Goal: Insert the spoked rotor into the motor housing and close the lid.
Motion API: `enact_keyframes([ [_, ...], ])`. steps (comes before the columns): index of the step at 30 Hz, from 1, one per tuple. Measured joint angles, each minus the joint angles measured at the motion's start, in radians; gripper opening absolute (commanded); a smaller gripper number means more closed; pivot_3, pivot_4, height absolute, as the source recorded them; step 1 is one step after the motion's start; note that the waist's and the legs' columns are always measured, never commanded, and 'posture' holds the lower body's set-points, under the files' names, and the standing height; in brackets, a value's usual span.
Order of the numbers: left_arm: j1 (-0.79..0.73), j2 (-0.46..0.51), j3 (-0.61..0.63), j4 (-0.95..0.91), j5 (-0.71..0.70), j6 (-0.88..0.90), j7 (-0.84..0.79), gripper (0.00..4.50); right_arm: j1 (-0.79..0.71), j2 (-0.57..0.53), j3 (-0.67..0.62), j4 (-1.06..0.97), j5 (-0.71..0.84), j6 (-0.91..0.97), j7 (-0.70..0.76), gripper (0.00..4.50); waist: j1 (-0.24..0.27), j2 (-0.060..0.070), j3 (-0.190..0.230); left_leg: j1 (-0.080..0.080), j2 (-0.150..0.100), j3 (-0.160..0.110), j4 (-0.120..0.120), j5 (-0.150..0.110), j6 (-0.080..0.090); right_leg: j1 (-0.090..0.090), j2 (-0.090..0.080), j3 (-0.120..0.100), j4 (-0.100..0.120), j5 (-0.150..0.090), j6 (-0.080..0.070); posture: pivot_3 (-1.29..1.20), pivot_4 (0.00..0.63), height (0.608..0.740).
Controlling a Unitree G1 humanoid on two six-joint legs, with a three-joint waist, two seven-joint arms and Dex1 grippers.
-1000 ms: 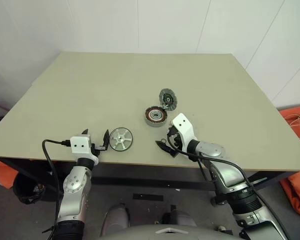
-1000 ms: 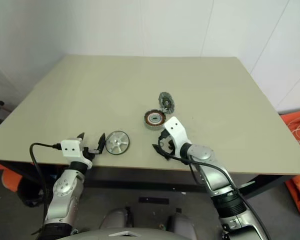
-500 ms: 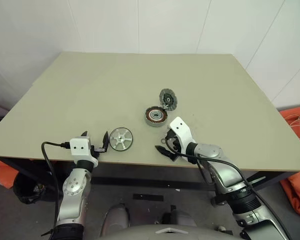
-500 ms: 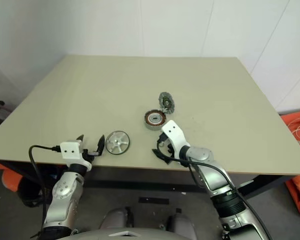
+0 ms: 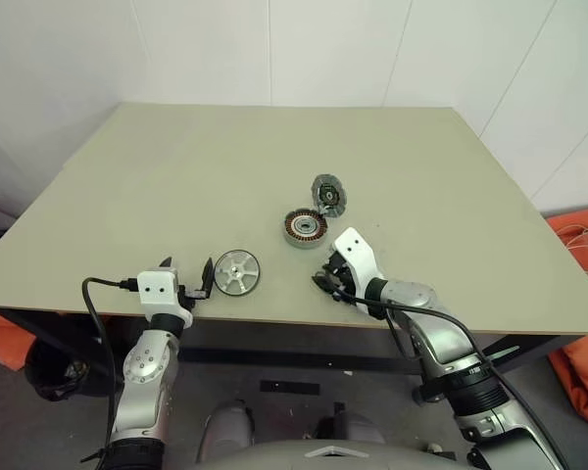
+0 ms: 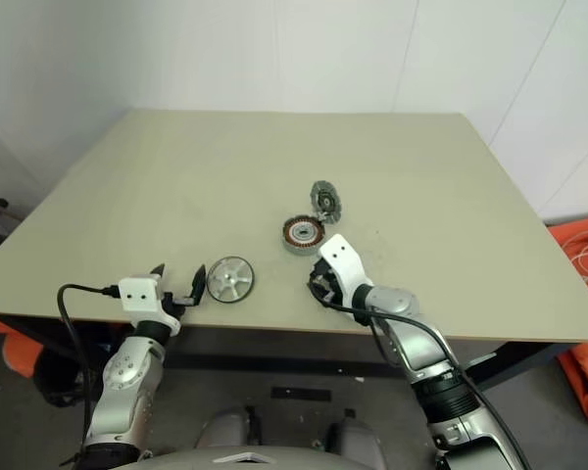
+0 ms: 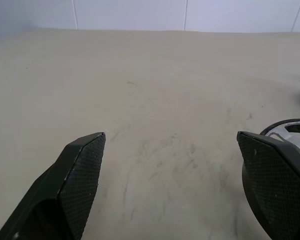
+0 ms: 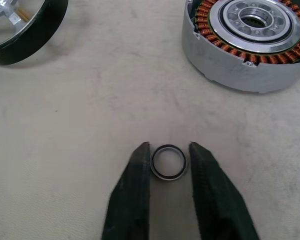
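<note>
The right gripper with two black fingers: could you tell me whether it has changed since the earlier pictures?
Yes. The right gripper stays beside the copper-wound round motor housing, but its fingers have closed around a small dark metal ring on the table.

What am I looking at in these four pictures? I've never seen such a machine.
It is a two-armed humanoid robot at a table. Two pictures come from cameras on its head, looking down over its arms; the other two come from a camera on each wrist, looking along that gripper's two black fingers.

On the table lie a silver spoked rotor, a round motor housing with copper windings, and beyond it a grey lid.

The left gripper stands wide open beside the rotor, holding nothing. The right gripper has closed its fingers around a small metal ring lying on the table in front of the housing.
</note>
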State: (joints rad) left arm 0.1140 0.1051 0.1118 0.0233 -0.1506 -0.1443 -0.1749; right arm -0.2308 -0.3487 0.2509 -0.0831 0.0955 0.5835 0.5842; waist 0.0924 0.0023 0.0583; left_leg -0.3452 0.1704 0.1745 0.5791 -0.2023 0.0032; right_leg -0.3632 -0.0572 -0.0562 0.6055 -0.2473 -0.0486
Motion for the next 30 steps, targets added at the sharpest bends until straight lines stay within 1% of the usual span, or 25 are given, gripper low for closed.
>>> enact_keyframes([
  [11, -0.015, 0.000, 0.000, 0.000, 0.000, 0.000, -0.011, 4.50, -0.013, 0.009, 0.004, 0.000, 0.000, 0.008, 0.003, 0.57, -0.002, 0.000, 0.000, -0.001, 0.000, 0.000, 0.000, 0.000, 0.000, -0.001, 0.000, 0.000, 0.000, 0.000, 0.000, 0.00, 0.000, 0.740],
  [13, -0.015, 0.000, 0.000, 0.000, 0.000, 0.000, -0.012, 4.50, -0.043, 0.027, 0.009, -0.007, 0.000, 0.013, 0.001, 0.57, -0.002, 0.000, 0.000, -0.002, 0.000, 0.000, 0.000, 0.000, 0.000, -0.003, 0.000, 0.000, 0.001, 0.002, -0.003, 0.00, 0.000, 0.740],
  [20, -0.021, -0.001, -0.001, 0.001, 0.000, 0.000, -0.012, 4.50, -0.211, 0.097, 0.010, -0.001, -0.010, 0.012, -0.040, 0.57, -0.001, 0.000, 0.000, -0.003, 0.000, 0.000, 0.000, 0.000, -0.001, -0.003, 0.000, 0.000, 0.001, 0.002, -0.004, 0.00, 0.000, 0.740],
  [23, -0.021, -0.001, -0.001, 0.001, 0.000, 0.000, -0.009, 4.50, -0.248, 0.112, 0.019, 0.050, -0.029, 0.004, -0.052, 0.57, 0.001, 0.000, 0.000, -0.004, 0.000, 0.000, 0.000, 0.000, 0.000, -0.004, 0.000, 0.000, 0.000, 0.003, -0.005, 0.00, 0.000, 0.740],
  [30, -0.021, -0.007, -0.002, 0.000, 0.000, 0.001, -0.001, 4.50, -0.307, 0.146, 0.039, 0.252, -0.087, -0.057, -0.087, 0.57, -0.002, 0.000, 0.000, -0.005, 0.000, 0.000, 0.000, 0.001, -0.001, -0.005, 0.000, 0.000, 0.001, 0.003, -0.005, 0.00, 0.000, 0.740],
])
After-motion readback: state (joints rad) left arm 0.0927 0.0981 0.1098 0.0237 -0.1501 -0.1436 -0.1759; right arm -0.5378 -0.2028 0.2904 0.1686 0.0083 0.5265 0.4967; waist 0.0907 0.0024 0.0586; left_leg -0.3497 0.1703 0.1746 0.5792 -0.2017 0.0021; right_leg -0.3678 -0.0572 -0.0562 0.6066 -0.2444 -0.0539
